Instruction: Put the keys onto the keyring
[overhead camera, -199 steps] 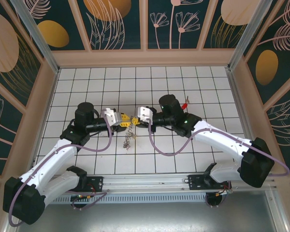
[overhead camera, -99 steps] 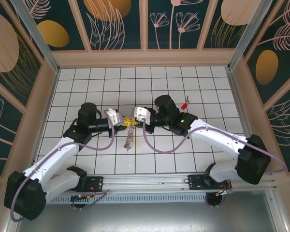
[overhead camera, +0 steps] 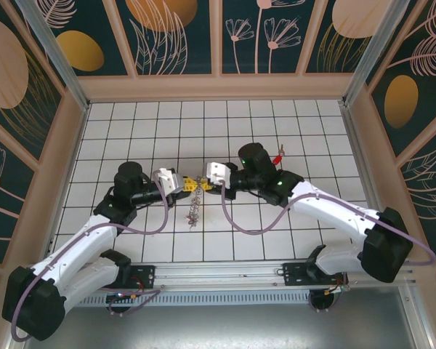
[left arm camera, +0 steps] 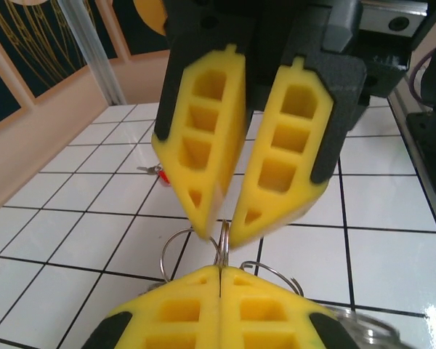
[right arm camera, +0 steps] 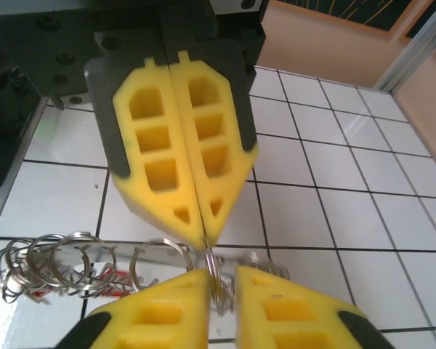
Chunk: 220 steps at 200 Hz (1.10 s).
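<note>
The keyring (overhead camera: 193,203) hangs over the middle of the tabletop (overhead camera: 131,131), its top caught where the two arms meet tip to tip and its tail of small silvery loops trailing toward the near edge. Whether the lowest loops touch the tiles cannot be told. The left end effector (overhead camera: 183,187) is clenched on it: in the right wrist view its yellow fingers (right arm camera: 156,167) press flat together, with the ring wire emerging just below their tips. The right end effector (overhead camera: 203,182) is released but close, its fingers narrowly parted to either side of that same wire with a sliver of gap showing, so it straddles the ring without gripping it. Over the last second the left end effector has closed on the ring and the right has begun to open. The right arm pushed leftward half a second ago and has since drawn back, while the meeting point has stayed over much the same tile and the loops hang as they did. The red-headed key (overhead camera: 279,154) lies on the tiles behind the right arm, well apart from the ring, exactly where it was. That suggests a shuffle of the hold, not progress: this key is not yet threaded, the left arm now carries the ring alone, and the right looks free either to re-clamp or to go for the key.
</note>
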Each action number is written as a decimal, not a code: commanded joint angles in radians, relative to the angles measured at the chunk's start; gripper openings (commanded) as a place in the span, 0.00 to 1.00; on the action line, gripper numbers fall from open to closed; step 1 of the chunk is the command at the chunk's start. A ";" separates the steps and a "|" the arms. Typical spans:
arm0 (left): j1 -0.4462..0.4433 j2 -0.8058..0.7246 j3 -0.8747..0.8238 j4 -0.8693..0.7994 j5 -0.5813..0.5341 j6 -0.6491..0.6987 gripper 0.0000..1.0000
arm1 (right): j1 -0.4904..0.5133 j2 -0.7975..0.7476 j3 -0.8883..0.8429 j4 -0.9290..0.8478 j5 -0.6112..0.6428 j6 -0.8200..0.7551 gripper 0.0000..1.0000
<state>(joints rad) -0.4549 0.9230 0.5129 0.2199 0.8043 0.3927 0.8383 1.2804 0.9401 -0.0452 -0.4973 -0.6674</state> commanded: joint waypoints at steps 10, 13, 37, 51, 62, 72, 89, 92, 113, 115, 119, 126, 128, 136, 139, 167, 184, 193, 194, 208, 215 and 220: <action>-0.004 -0.031 -0.032 0.170 0.036 -0.071 0.00 | -0.037 -0.060 -0.037 -0.034 -0.041 -0.004 0.27; -0.004 -0.030 -0.033 0.172 0.037 -0.073 0.00 | -0.039 -0.062 -0.041 -0.034 -0.043 -0.002 0.27; -0.004 -0.023 -0.036 0.181 0.052 -0.071 0.00 | -0.042 -0.069 -0.054 -0.029 -0.059 0.008 0.32; -0.004 -0.018 -0.033 0.181 0.062 -0.068 0.00 | -0.042 -0.064 -0.054 -0.017 -0.077 0.017 0.35; -0.004 -0.016 -0.031 0.178 0.066 -0.065 0.00 | -0.042 -0.059 -0.051 -0.005 -0.088 0.022 0.35; -0.005 -0.014 -0.030 0.177 0.072 -0.066 0.00 | -0.042 -0.055 -0.049 0.001 -0.093 0.022 0.33; -0.004 -0.009 -0.029 0.176 0.086 -0.064 0.00 | -0.042 -0.046 -0.039 0.006 -0.100 0.015 0.27; -0.004 -0.007 -0.030 0.175 0.087 -0.063 0.00 | -0.042 -0.044 -0.037 0.004 -0.102 0.012 0.27; -0.004 -0.006 -0.031 0.167 0.091 -0.058 0.00 | -0.040 -0.039 -0.020 -0.009 -0.112 -0.003 0.24; -0.004 -0.006 -0.032 0.166 0.091 -0.057 0.00 | -0.041 -0.039 -0.019 -0.010 -0.112 -0.004 0.24; -0.004 -0.006 -0.031 0.165 0.093 -0.057 0.00 | -0.040 -0.039 -0.017 -0.011 -0.112 -0.006 0.24; -0.004 -0.006 -0.031 0.165 0.094 -0.057 0.00 | -0.041 -0.038 -0.014 -0.015 -0.112 -0.010 0.24; -0.004 -0.006 -0.030 0.165 0.096 -0.057 0.00 | -0.041 -0.039 -0.013 -0.017 -0.113 -0.012 0.24; -0.004 -0.004 -0.030 0.165 0.100 -0.057 0.00 | -0.040 -0.038 -0.008 -0.022 -0.110 -0.018 0.24; -0.004 -0.003 -0.030 0.166 0.100 -0.056 0.00 | -0.041 -0.038 -0.007 -0.024 -0.111 -0.019 0.24; -0.004 0.005 -0.031 0.171 0.111 -0.058 0.00 | -0.041 -0.030 0.005 -0.047 -0.104 -0.039 0.24; -0.004 0.007 -0.034 0.177 0.109 -0.060 0.00 | -0.041 -0.025 0.021 -0.073 -0.111 -0.054 0.24; -0.004 0.007 -0.034 0.180 0.108 -0.061 0.00 | -0.044 -0.026 0.029 -0.088 -0.118 -0.059 0.24; -0.004 0.007 -0.035 0.180 0.108 -0.061 0.00 | -0.044 -0.027 0.030 -0.089 -0.120 -0.061 0.24; -0.004 0.007 -0.037 0.185 0.107 -0.064 0.00 | -0.059 -0.038 0.037 -0.101 -0.143 -0.062 0.26; -0.004 0.008 -0.038 0.189 0.106 -0.066 0.00 | -0.066 -0.046 0.036 -0.096 -0.151 -0.058 0.28; -0.005 0.008 -0.038 0.193 0.106 -0.069 0.00 | -0.072 -0.057 0.031 -0.086 -0.153 -0.052 0.29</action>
<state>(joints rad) -0.4549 0.9325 0.4820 0.3416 0.8825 0.3374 0.7910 1.2484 0.9424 -0.1192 -0.5903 -0.7017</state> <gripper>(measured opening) 0.066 0.269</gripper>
